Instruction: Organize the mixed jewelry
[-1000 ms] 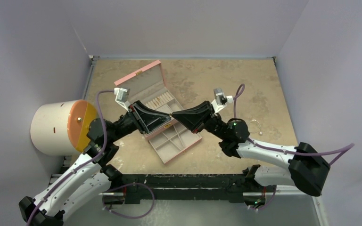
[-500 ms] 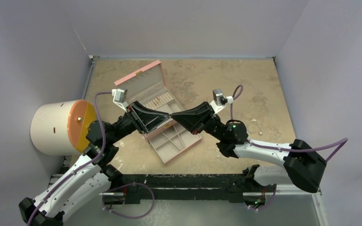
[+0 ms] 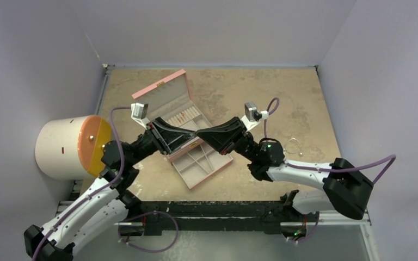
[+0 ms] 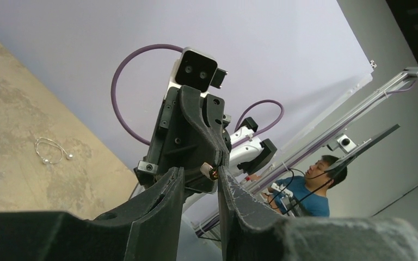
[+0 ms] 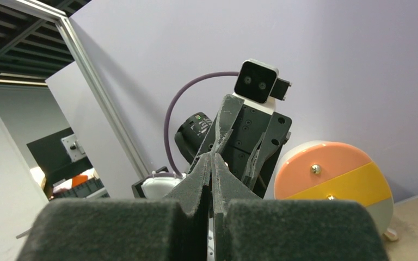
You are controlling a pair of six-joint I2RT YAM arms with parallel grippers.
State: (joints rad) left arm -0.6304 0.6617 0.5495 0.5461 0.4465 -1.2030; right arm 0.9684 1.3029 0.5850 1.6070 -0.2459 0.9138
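1. Fingers (image 4: pixel 160 206) of left gripper (image 4: pixel 200 190): narrow gap, raised above the box, bracketing a small gold-coloured piece (image 4: pixel 212 173) without clearly pinching it.
2. Beneath both tips: pink compartmented box (image 3: pixel 209 177), lid (image 3: pixel 160 89) thrown back. Gold-coloured glints in the slotted section nearest the lid, too small to name. Contents of the square compartments not discernible from above.
3. Right gripper (image 5: pixel 211 173): pressed fully together, tip to tip with the left one, seemingly pinching that same piece at its very end. Reads as a mid-air hand-over, receiving side not yet closed.
4. Far right on the table (image 3: pixel 261 92): thin wire hoop (image 3: pixel 294 144), well apart from the box, touched by neither arm.
5. Progress, as a judgement: partly done at best. One piece in transit and not yet in any compartment; at least the hoop left to collect. Possibly some items already sorted into the slotted section, though not certain.
6. Writing, left to right: none legible on the white cylinder with orange-and-yellow face (image 3: pixel 71 147), none on the box, none on the camera housing (image 4: pixel 196 68) of the right wrist. No brand mark readable anywhere.
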